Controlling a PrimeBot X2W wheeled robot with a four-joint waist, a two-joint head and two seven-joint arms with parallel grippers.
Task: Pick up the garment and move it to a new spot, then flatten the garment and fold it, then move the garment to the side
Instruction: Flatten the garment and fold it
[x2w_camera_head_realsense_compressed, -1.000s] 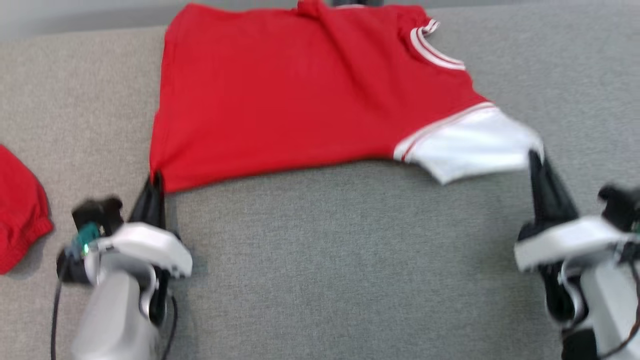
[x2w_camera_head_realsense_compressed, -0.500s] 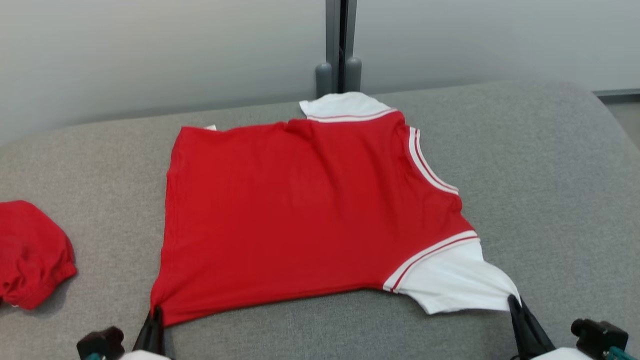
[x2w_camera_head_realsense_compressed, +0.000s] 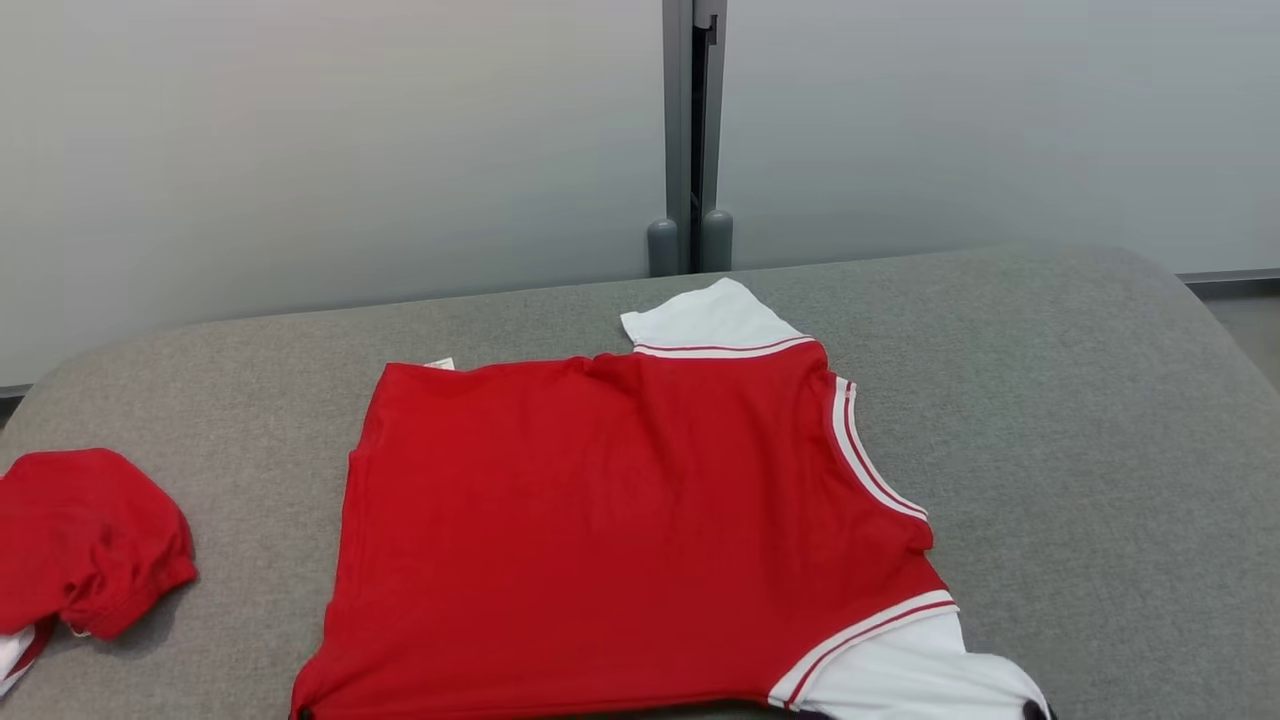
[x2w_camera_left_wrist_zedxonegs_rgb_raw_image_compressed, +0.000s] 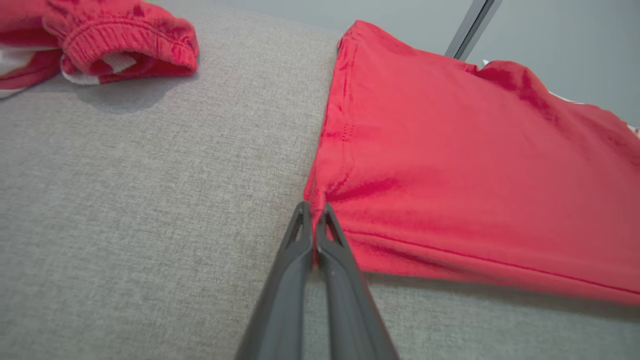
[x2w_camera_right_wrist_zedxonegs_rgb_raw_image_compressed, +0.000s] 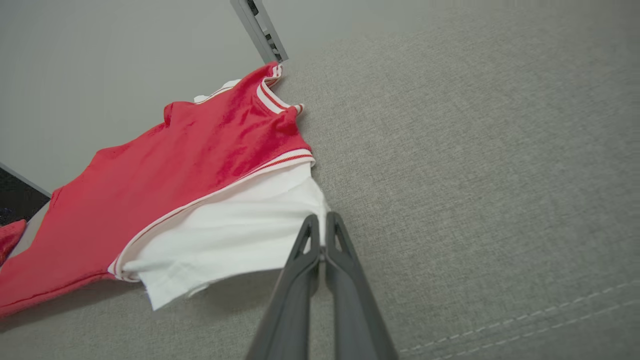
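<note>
The garment (x2w_camera_head_realsense_compressed: 620, 530) is a red T-shirt with white sleeves, spread nearly flat on the grey cushioned surface (x2w_camera_head_realsense_compressed: 1080, 420), hem to the left and collar to the right. In the left wrist view my left gripper (x2w_camera_left_wrist_zedxonegs_rgb_raw_image_compressed: 314, 209) is shut on the near hem corner of the garment (x2w_camera_left_wrist_zedxonegs_rgb_raw_image_compressed: 450, 165). In the right wrist view my right gripper (x2w_camera_right_wrist_zedxonegs_rgb_raw_image_compressed: 322, 220) is shut on the tip of the near white sleeve (x2w_camera_right_wrist_zedxonegs_rgb_raw_image_compressed: 240, 230), which is pulled taut and lifted a little off the surface. The far white sleeve (x2w_camera_head_realsense_compressed: 705, 318) lies flat at the back.
A second red piece of clothing (x2w_camera_head_realsense_compressed: 85, 540) lies bunched at the left edge of the surface, also in the left wrist view (x2w_camera_left_wrist_zedxonegs_rgb_raw_image_compressed: 115, 37). A pale wall with a grey vertical post (x2w_camera_head_realsense_compressed: 690, 140) stands behind. Bare grey fabric stretches to the right of the shirt.
The head camera has tilted up, so the wall has come into view and both grippers have slid off the bottom edge. The shirt has been pulled toward the front, held at both near corners.
</note>
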